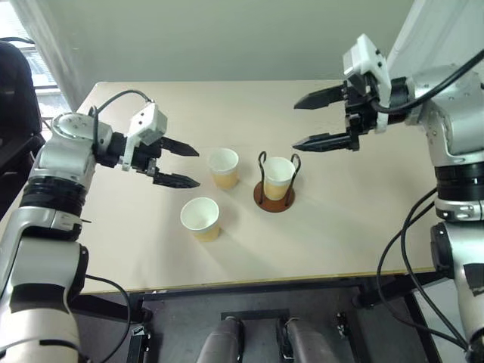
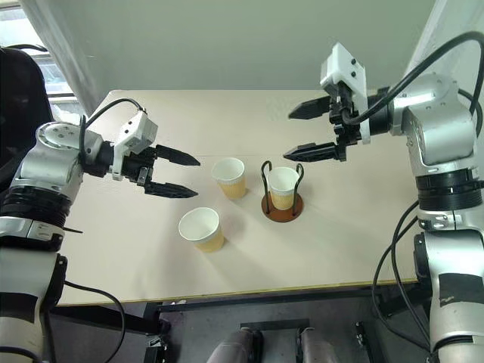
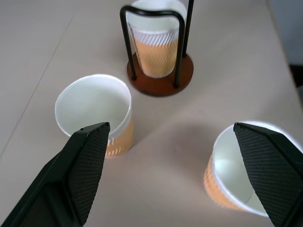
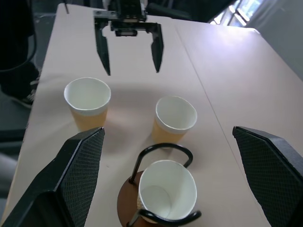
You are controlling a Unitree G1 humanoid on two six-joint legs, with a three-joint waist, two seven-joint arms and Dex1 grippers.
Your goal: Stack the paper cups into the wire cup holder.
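no readable text, no labels, brand marks, numbers or signs on anything in view

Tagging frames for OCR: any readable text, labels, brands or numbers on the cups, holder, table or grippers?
None readable.
Paper cups: plain tan sides, white insides, no print.
Wire cup holder: no label.
Table: bare.
Left gripper and right gripper: no markings visible.
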